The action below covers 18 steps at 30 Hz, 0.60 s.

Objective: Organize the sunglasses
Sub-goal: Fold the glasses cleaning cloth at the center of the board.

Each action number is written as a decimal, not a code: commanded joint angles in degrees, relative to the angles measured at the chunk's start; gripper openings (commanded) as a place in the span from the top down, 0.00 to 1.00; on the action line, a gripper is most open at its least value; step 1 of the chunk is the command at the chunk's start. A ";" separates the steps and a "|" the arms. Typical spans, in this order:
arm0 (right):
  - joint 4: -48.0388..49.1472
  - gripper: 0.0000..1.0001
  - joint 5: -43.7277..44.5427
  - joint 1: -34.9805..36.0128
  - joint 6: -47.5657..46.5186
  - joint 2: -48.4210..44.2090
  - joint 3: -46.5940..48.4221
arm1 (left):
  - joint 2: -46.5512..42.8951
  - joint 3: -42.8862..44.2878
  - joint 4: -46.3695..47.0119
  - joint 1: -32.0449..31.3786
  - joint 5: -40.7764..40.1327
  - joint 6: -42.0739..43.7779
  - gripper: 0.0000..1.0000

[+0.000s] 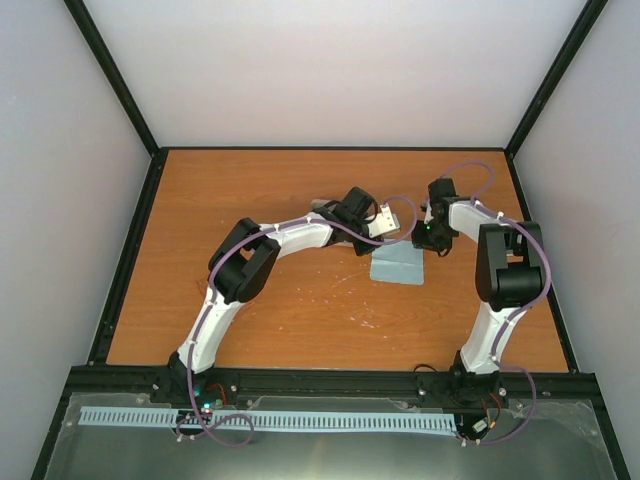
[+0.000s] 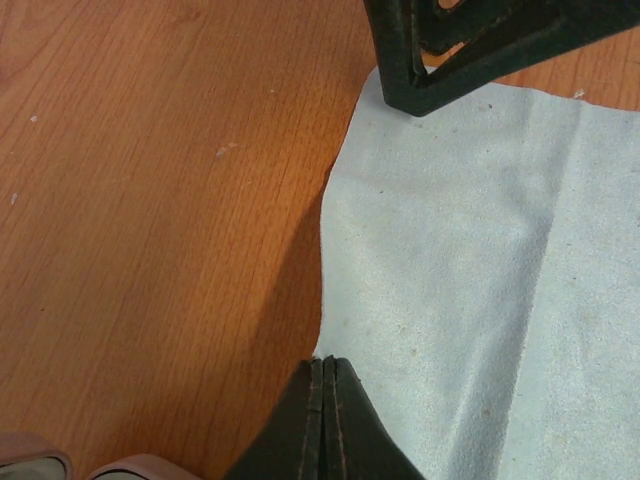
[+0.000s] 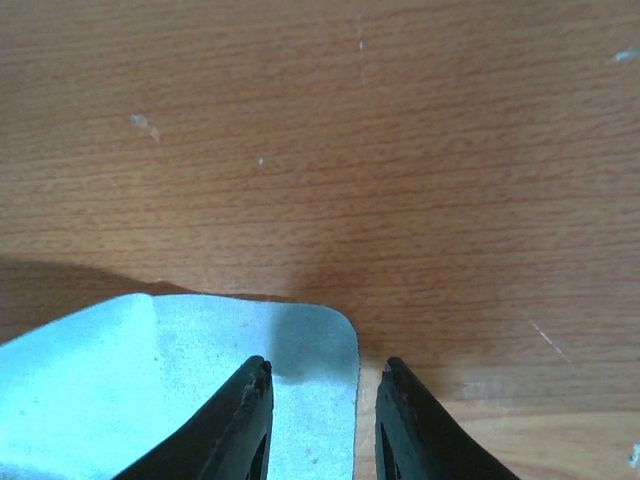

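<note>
- Plain pale grey walls (image 1: 320, 70) enclosed an orange-brown wood-grain table (image 1: 280, 310) edged by a black metal frame (image 1: 130, 250).
- A light blue square cloth of soft, suede-like fabric (image 1: 398, 266) lay flat near the middle of the table, right of centre.
- Both arms reached inward and met over the far side of that cloth.
- The left gripper (image 2: 323, 366) had its two black fingers pressed together. Their tips sat right at the cloth's edge, where a dark shadow fell on the wood beside it. Whether the fabric was pinched between them could not be told.
- The right gripper (image 3: 323, 368) had its fingers (image 3: 250, 410) apart, straddling the cloth's edge beside a rounded corner. One finger was over the fabric and the other over bare wood.
- In the left wrist view, the right gripper's black tip stood at the cloth's far corner.
- The sunglasses could not be made out in any view, so their place could not be told.
</note>
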 commanded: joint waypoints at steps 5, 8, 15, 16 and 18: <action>0.25 0.72 1.84 0.87 -1.10 2.35 2.47 | -1.96 0.27 1.09 0.52 0.87 0.29 0.99; 0.04 0.72 1.72 0.96 -1.27 3.00 3.00 | -1.97 0.18 1.01 0.53 0.93 0.18 0.99; -0.77 0.76 2.66 2.32 -2.00 3.75 2.70 | -1.89 0.07 1.12 0.52 0.92 0.24 0.99; -0.85 0.76 3.02 2.70 -2.08 3.83 2.58 | -1.88 0.07 1.08 0.52 0.97 0.31 0.99; -1.20 0.78 3.63 3.24 -2.15 4.08 2.34 | -1.88 -0.02 1.05 0.53 0.95 0.27 0.99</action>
